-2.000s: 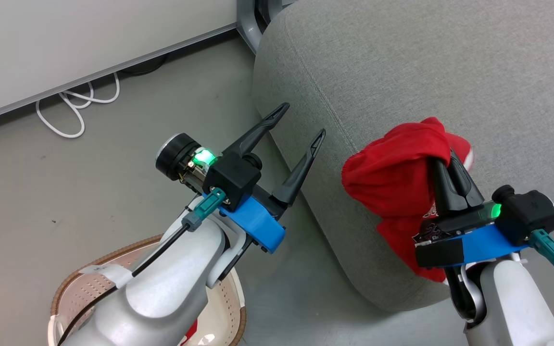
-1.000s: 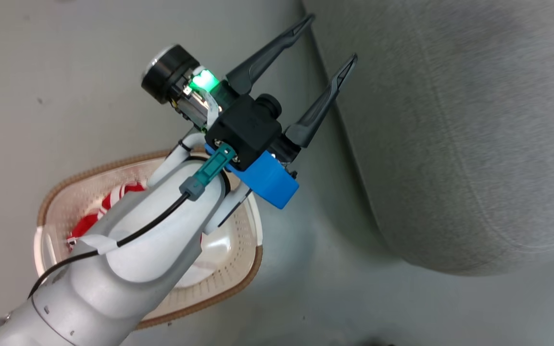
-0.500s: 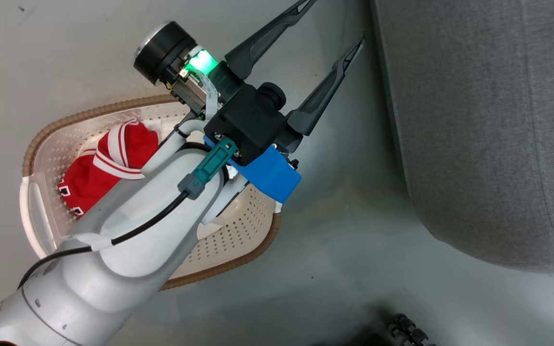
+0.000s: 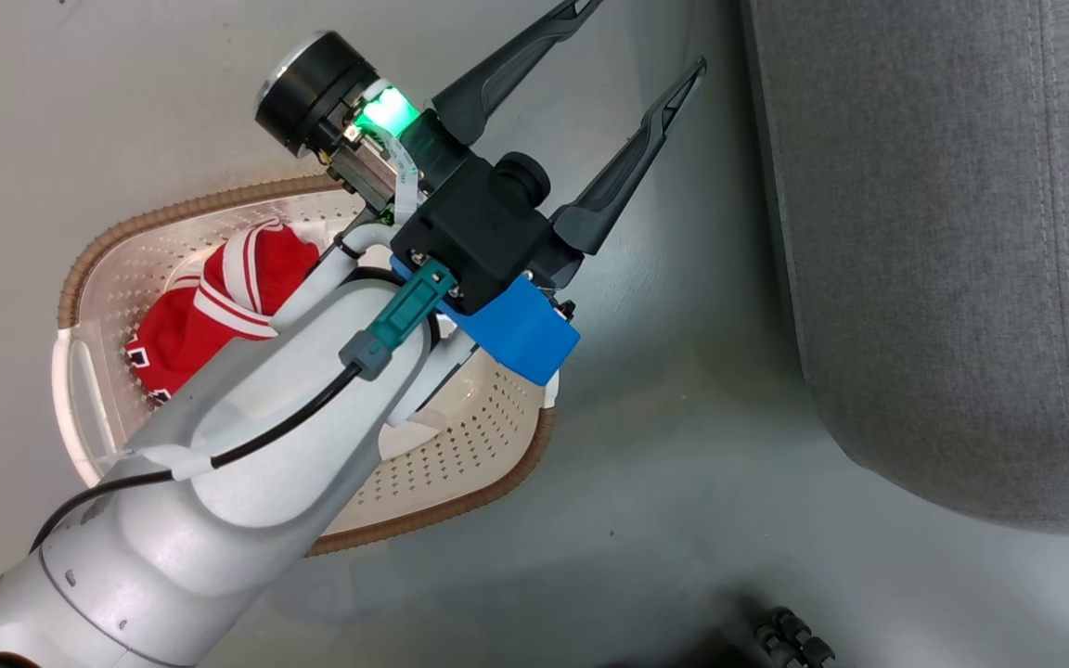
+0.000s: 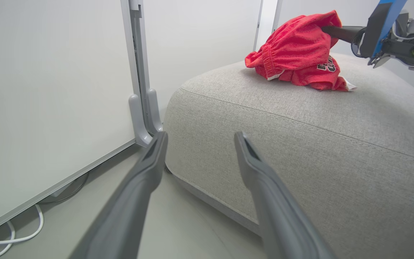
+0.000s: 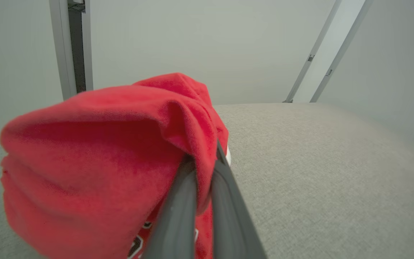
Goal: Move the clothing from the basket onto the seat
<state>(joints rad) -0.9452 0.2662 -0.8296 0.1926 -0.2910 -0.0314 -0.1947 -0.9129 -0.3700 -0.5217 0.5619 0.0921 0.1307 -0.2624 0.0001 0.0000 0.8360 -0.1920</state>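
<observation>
Grey floor (image 4: 664, 482) meets white wall panels (image 5: 49, 90), with a cable (image 5: 13, 237) at their foot. The basket (image 4: 460, 506) holds the striped garment (image 4: 247, 278). The left gripper (image 4: 641, 35) gapes empty just past it. On the sofa (image 4: 943, 232), the right gripper (image 6: 205, 158) pinches the plain garment (image 5: 297, 46).

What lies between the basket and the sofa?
In the head view, bare grey floor lies between the basket and the sofa; the open left gripper projects over that stretch.
</observation>
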